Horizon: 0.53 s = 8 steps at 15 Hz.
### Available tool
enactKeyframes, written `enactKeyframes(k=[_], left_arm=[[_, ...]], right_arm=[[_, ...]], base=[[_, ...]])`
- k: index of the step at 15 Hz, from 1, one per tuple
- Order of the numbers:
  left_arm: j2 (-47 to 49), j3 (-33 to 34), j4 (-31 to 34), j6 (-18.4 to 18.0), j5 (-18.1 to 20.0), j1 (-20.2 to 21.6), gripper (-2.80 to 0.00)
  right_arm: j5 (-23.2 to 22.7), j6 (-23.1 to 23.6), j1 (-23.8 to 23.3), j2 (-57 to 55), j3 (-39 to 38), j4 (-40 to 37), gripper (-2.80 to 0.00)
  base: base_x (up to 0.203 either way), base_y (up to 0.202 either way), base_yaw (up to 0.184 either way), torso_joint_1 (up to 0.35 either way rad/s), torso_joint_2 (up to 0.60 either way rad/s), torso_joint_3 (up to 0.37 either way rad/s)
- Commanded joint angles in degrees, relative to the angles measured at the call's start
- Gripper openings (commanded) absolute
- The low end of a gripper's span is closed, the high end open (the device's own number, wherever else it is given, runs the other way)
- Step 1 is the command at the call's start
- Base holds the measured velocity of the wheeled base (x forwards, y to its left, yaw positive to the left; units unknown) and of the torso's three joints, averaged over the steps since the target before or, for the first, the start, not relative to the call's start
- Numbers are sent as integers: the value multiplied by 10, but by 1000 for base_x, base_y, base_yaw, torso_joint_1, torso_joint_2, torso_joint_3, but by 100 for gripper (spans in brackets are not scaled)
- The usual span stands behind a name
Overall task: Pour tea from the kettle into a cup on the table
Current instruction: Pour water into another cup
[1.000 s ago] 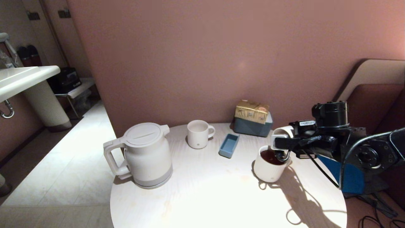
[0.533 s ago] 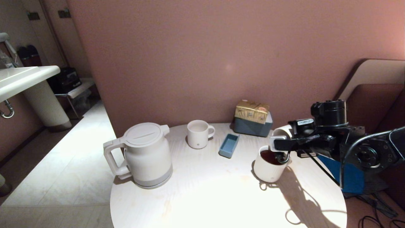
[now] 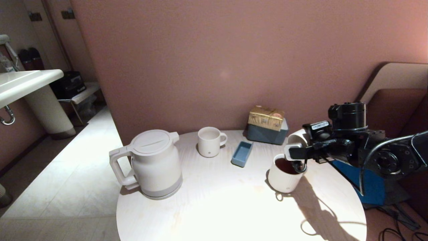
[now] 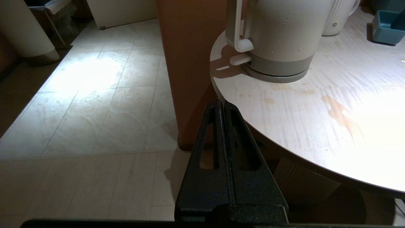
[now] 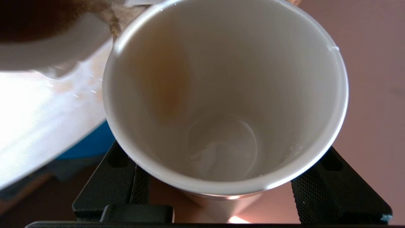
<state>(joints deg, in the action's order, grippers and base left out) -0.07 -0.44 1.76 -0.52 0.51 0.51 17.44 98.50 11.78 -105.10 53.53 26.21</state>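
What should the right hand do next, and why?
Probably tip the cup back upright and draw it off the mug. The right hand holds it tilted over that mug, which holds dark tea, and the cup looks drained.

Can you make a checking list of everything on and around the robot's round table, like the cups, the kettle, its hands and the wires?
Surface: round pale wood-grain table, brownish stains near the kettle.
Job's things: large cream-white kettle upright, lid on, at the table's left edge. Small smooth white cup tipped on its side, nearly empty. Reddish-brown tea sits in the wider white mug below it.
Clutter: ribbed white handled mug, small blue tray, grey box with a gold packet.
Grippers: right gripper clamps the cup over the mug; left gripper shut, empty, beside the table's edge.
Cables: black cables on the floor, right.
Surroundings: pink wall, white sink, tiled floor.
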Motion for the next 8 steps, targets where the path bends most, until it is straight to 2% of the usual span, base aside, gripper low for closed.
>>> enactKeyframes(k=[1, 4, 8], left_arm=[[1, 0, 0, 0, 0, 0, -280], [1, 0, 0, 0, 0, 0, -280], [1, 0, 0, 0, 0, 0, -280]], right_arm=[[5, 16, 5, 0, 8, 2, -280], [11, 56, 6, 0, 13, 2, -280], [17, 54, 15, 2, 13, 2, -280]], base=[[0, 0, 0, 0, 0, 0], [0, 0, 0, 0, 0, 0], [0, 0, 0, 0, 0, 0]])
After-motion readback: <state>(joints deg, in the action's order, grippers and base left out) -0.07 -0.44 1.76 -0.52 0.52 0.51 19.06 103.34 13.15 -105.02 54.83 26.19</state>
